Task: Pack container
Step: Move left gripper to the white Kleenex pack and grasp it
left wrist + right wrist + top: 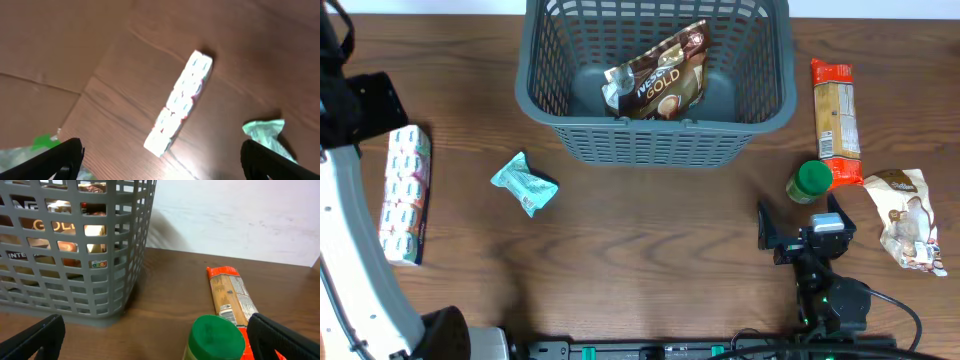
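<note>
Container [650,148]: blue-grey lattice basket with a rolled rim, upright at the far centre of the counter [650,250]. Holds one brown coffee bag [658,75] marked GOLD, lying inside.

Surface: dark wood-grain counter with visible plank seams.

Room: white wall [240,215] behind the far edge.

Items, left to right:
- White pack of small cartons [404,193], lying flat at far left, long side running front to back.
- Crumpled teal packet [525,183], between that pack and the basket, apart from both.
- Green-lidded jar [810,181], upright, right of the basket's near corner.
- Long pasta packet [836,120] with orange ends, lying flat, its near end just beside the jar.
- White-and-brown bag [908,218], far right.

Left arm [360,270]: white link running along the left edge of the counter. The left end effector [162,157] looks down on the pack of cartons, jaws spread wide, gripping nothing.

Right arm [830,300]: low at the front edge, level, aimed toward the wall. The right end effector [160,342] has its jaws spread wide, gripping nothing. The jar stands just ahead, nearer its right finger.
</note>
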Robot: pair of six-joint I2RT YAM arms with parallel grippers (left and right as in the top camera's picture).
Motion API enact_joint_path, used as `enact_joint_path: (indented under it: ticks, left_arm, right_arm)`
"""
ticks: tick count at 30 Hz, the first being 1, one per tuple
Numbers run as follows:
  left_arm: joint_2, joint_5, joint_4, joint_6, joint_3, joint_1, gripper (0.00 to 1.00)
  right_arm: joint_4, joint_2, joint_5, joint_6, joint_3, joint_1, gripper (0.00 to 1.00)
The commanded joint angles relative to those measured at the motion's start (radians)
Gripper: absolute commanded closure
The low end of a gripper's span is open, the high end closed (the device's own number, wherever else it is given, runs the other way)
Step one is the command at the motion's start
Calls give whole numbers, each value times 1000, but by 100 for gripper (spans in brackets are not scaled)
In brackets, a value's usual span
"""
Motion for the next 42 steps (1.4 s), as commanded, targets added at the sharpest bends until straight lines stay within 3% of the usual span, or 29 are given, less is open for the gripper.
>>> enact_joint_path:
  ticks: [1,7,14,21,33,42]
  left_arm:
    - [13,116,34,107,-92,64,1]
    - [13,257,165,296,-295,168,1]
    - [16,343,406,365,-601,269,1]
    - [62,366,607,407,-859,285,2]
    - [241,364,708,462,-904,287,2]
    - [269,353,776,463,-904,288,2]
  right_arm:
    - [-2,-6,2,-13,-3,16,1]
    - [-2,-6,2,-13,-3,16,1]
    - [-2,-6,2,-13,-3,16,1]
    - [-2,-6,2,-13,-3,16,1]
    - [-2,-6,2,-13,-3,16,1]
    - [-2,-6,2,-13,-3,16,1]
